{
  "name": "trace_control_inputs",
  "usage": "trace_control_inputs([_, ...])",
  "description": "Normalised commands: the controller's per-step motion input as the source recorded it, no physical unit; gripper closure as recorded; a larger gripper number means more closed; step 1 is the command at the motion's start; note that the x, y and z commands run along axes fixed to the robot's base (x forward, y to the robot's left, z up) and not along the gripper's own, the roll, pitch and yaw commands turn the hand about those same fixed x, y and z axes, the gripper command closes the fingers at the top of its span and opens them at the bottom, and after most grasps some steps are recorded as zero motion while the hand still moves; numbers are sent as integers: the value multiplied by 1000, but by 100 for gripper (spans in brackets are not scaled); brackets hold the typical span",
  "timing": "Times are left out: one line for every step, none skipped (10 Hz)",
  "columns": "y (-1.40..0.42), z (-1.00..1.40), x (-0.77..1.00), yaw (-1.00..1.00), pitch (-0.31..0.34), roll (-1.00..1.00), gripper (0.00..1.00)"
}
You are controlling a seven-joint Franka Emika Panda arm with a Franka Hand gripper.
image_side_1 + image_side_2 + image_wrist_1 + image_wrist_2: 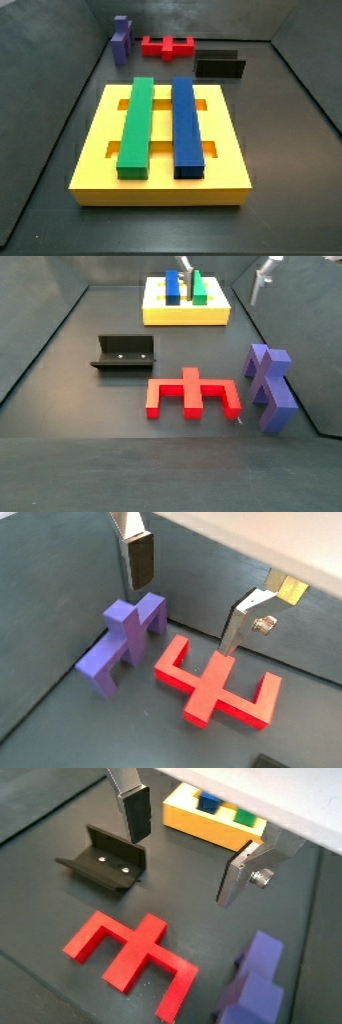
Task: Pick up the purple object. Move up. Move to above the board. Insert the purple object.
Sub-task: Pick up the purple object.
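Observation:
The purple object (123, 642) stands on the dark floor near a side wall; it also shows in the side views (120, 38) (271, 386) and partly in a wrist view (254, 983). My gripper (187, 597) (187, 846) hangs open above the floor, well above the pieces, with nothing between its fingers. Two silver fingers show at the upper edge of a side view. The yellow board (160, 185) (185, 316) (198, 826) carries a long green bar (138, 125) and a long blue bar (187, 125).
A red notched block (214, 682) (134, 953) (191, 394) lies beside the purple object. The dark fixture (104, 863) (124, 353) (221, 66) stands between the red block and the board. Dark walls ring the floor.

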Motion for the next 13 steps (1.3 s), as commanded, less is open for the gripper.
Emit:
trace_control_inputs([229,-31,-294,-637,-47,-36,0])
trace_control_inputs([237,-60,-309,-620,-60,-47,0])
trace_control_inputs([240,-100,-414,-586,-97,-43,0])
trace_control_inputs([237,-94,-440,-580,-114,-44,0])
trace_control_inputs([234,-91,-437,-583,-114,-43,0])
trace_control_inputs([211,-86,-460,-574,-136,-30,0])
trace_control_inputs([60,-97,-466,-566,-190,-4,0])
trace_control_inputs([3,-140,-417,-606,-219,-1,0])
trace_control_inputs([14,-237,-309,-597,-251,0,0])
trace_control_inputs([63,-337,-166,-663,-211,0,0])
trace_control_inputs([123,-343,-137,-700,-194,0,0])
trace_control_inputs([137,-229,-97,-740,-140,0,0])
trace_control_inputs([229,-274,29,-780,0,-17,0])
